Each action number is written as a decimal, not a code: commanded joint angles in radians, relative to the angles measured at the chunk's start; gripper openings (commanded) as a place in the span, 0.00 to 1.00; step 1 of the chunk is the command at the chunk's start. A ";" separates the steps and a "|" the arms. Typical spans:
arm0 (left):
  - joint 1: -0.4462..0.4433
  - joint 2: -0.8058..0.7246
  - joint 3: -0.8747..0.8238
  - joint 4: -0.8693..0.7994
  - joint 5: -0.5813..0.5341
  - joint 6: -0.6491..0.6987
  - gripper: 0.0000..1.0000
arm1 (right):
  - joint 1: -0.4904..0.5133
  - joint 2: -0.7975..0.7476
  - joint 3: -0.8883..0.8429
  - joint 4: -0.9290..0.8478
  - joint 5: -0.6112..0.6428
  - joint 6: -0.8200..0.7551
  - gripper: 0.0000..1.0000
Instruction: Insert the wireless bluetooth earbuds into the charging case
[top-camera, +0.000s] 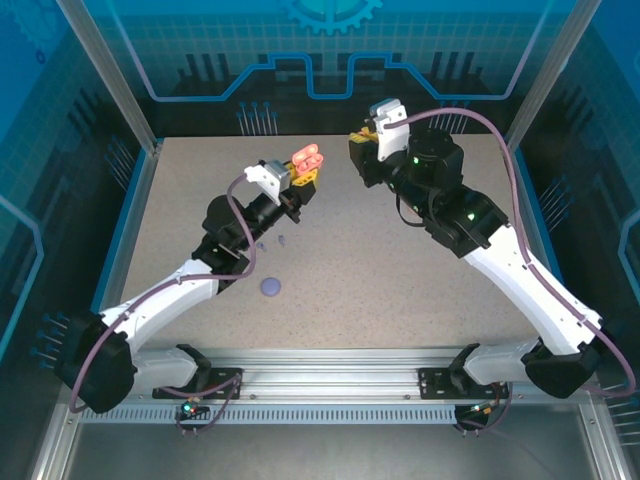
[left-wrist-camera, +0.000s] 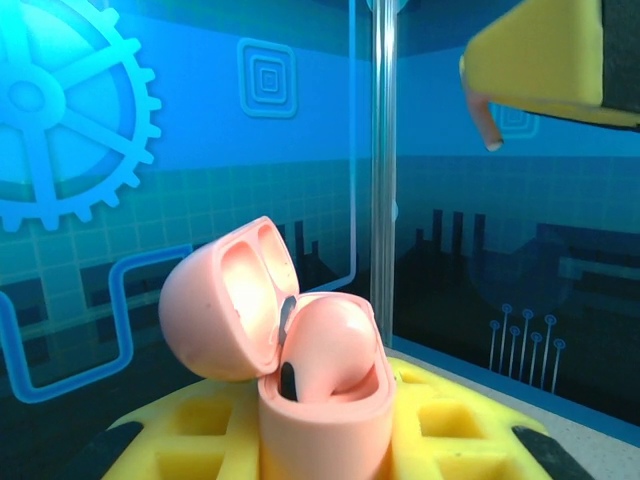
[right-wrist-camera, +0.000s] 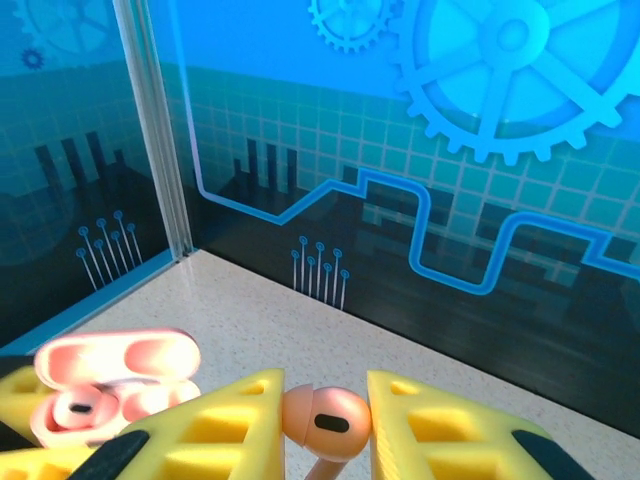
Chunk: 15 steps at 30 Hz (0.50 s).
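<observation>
Between the right gripper's (right-wrist-camera: 326, 440) yellow pads (right-wrist-camera: 225, 420), the right wrist view shows a pinkish-tan earbud (right-wrist-camera: 328, 418) pinched, stem cut off below, while the left wrist view shows the left gripper (left-wrist-camera: 325, 445) clamping the open pink charging case (left-wrist-camera: 290, 330).

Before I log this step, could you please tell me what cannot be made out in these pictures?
Right wrist view: the stem of the earbud runs off the bottom edge. The charging case is blurred, so its free socket is unclear.
Left wrist view: the case's base is cut off at the bottom edge, inside the left gripper.
Top view: the earbud is lost within the right gripper. The lavender specks on the table are too small to identify.
</observation>
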 joint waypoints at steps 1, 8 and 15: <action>-0.014 0.012 0.041 0.003 0.030 -0.018 0.00 | 0.013 0.019 0.037 0.055 -0.062 0.015 0.25; -0.032 0.037 0.060 -0.015 0.037 -0.032 0.00 | 0.013 0.050 0.050 0.046 -0.133 0.088 0.25; -0.044 0.060 0.090 -0.037 0.042 -0.054 0.00 | 0.008 0.052 0.021 0.048 -0.158 0.130 0.25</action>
